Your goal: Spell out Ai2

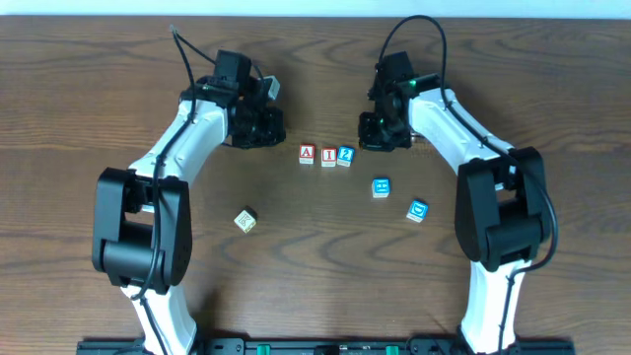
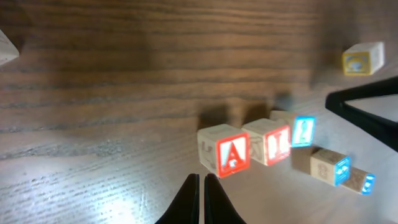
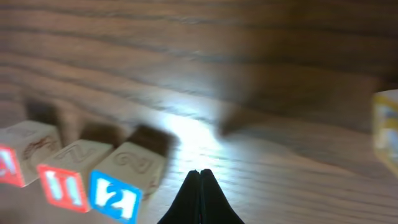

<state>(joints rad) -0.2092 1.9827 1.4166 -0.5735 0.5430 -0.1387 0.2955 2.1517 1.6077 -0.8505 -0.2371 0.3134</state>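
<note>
Three wooden letter blocks stand side by side in a row at the table's middle: a red A block (image 1: pixel 307 154), a red I block (image 1: pixel 328 156) and a blue 2 block (image 1: pixel 345 155). The left wrist view shows them as A (image 2: pixel 224 150), I (image 2: pixel 268 141), 2 (image 2: pixel 297 130); the right wrist view shows A (image 3: pixel 25 150), I (image 3: pixel 71 169), 2 (image 3: pixel 126 175). My left gripper (image 1: pixel 268 126) is shut and empty, left of the row, its tips (image 2: pixel 201 178) just short of the A. My right gripper (image 1: pixel 373 131) is shut and empty, right of and behind the 2, with its tips (image 3: pixel 200 172) close to that block.
Two spare blue blocks (image 1: pixel 381 187) (image 1: pixel 417 210) lie right of and nearer than the row. A yellow-faced block (image 1: pixel 245 220) lies at front left, and another shows in the left wrist view (image 2: pixel 363 58).
</note>
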